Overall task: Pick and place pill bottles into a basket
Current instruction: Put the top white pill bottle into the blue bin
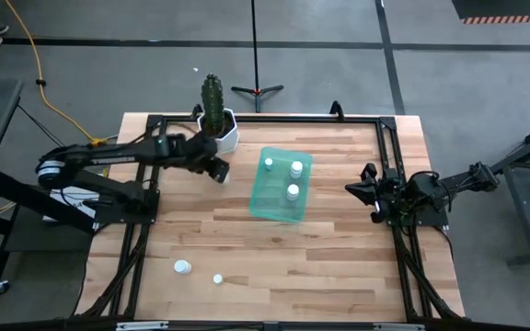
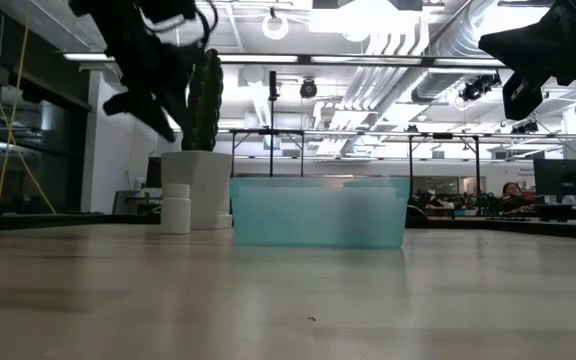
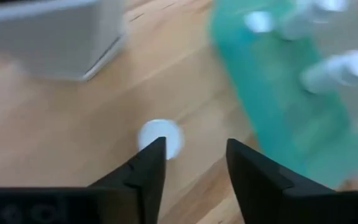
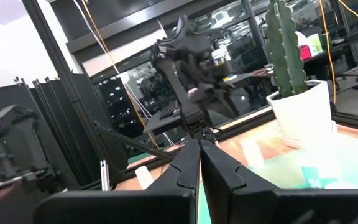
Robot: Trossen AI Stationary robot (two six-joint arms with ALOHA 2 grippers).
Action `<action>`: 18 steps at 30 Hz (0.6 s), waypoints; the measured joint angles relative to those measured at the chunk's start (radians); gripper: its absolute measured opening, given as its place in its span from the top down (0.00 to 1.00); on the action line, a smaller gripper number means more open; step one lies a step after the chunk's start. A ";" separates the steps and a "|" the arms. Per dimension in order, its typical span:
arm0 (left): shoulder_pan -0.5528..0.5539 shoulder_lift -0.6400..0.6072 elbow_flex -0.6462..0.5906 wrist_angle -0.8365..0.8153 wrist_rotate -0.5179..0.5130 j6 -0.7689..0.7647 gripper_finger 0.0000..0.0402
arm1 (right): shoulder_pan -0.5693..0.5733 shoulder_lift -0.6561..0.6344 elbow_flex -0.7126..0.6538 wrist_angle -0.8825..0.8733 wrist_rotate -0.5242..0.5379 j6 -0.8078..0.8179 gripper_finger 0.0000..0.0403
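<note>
Counter (image 1: 274, 248): light wooden butcher-block top inside a dark metal frame.

Basket (image 1: 270, 202): shallow translucent teal-green tray, near the middle of the counter, slightly toward the far edge, set a little askew. Seen level in the low view, its wall (image 2: 318, 215) stands right of the pot.

Pill bottles in the basket: three, white with white caps, one (image 1: 269, 165) at the far left corner, one (image 1: 297, 168) beside it, one (image 1: 293, 191) nearer the middle.

Pill bottle below the left gripper (image 3: 160, 138): stands upright on the counter between the pot and the basket, apart from both; in the low view it (image 2: 176, 209) shows just left of the pot.

Pill bottles on the near side: two, one (image 1: 183, 268) and one (image 1: 217, 279), close together on the bare counter, well apart from the basket.

Cactus pot (image 1: 219, 136): white, angular, holding a tall green cactus (image 1: 212, 103), at the far edge, left of the basket.

Left gripper (image 1: 217, 172): extended from the left side, hanging above the bottle by the pot; its fingers (image 3: 143, 174) are spread apart with nothing between them, the bottle's cap showing past them.

Right gripper (image 1: 368, 192): waits at the right edge of the counter, clear of the basket; its fingers (image 4: 185, 171) are pressed together, empty.
</note>
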 joint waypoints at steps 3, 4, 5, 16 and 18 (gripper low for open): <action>0.046 0.047 0.006 -0.007 0.019 0.000 0.41 | 0.000 0.000 0.000 0.000 0.000 0.000 0.99; 0.056 0.058 0.008 0.000 0.023 0.006 0.38 | 0.000 0.000 0.000 0.000 0.000 0.000 0.99; 0.064 0.065 0.009 0.009 0.028 0.009 0.36 | 0.000 0.000 0.000 0.000 0.000 0.000 0.99; 0.089 0.140 0.009 0.018 0.085 -0.001 0.26 | 0.000 0.000 0.000 0.000 0.023 -0.007 1.00; 0.089 0.147 0.009 0.019 0.087 -0.005 0.27 | 0.000 0.000 0.000 0.000 0.023 -0.005 1.00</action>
